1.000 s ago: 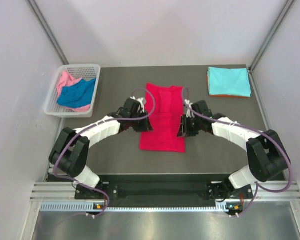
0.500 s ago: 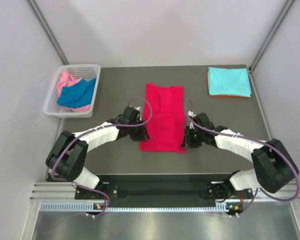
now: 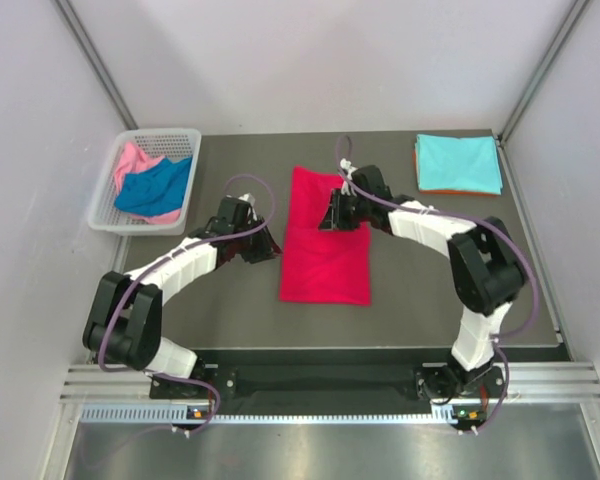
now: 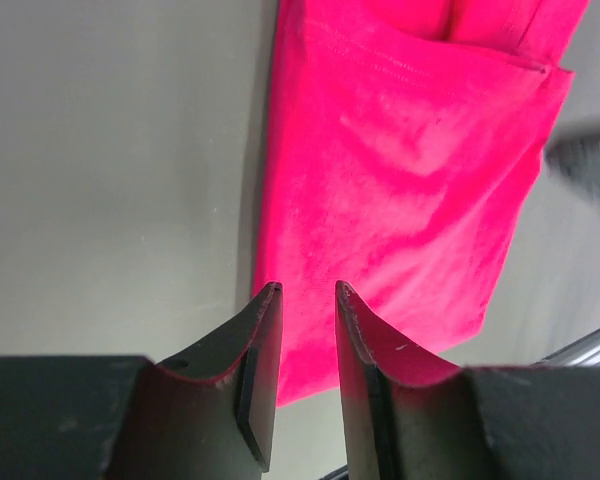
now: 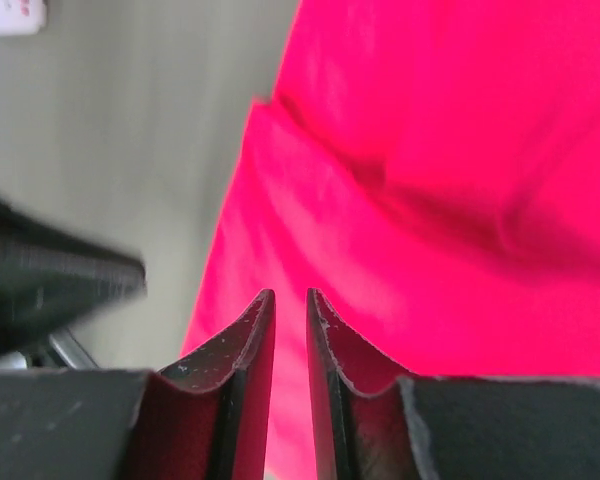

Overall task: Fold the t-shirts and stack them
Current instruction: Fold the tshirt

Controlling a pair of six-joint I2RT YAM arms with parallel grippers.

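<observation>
The crimson red t-shirt (image 3: 325,250) lies flat as a long folded strip mid-table, and also shows in the left wrist view (image 4: 410,180) and the right wrist view (image 5: 430,180). My left gripper (image 3: 268,248) is low beside its left edge, jaws slightly apart and empty (image 4: 305,287). My right gripper (image 3: 332,215) hovers over the shirt's upper half, jaws narrowly apart and empty (image 5: 290,293). A folded turquoise t-shirt (image 3: 458,162) lies on an orange one (image 3: 460,191) at the back right. The royal blue t-shirt (image 3: 155,188) and pink t-shirt (image 3: 132,160) lie crumpled in the basket.
The white lattice basket (image 3: 130,225) stands at the table's back left. White walls and metal posts close in the table on three sides. The dark table top (image 3: 430,290) shows bare to the right of the red shirt.
Both grippers left the red shirt's lower corners. The right one swung up and left over the shirt's upper half; the left one moved slightly left, off its left edge.
</observation>
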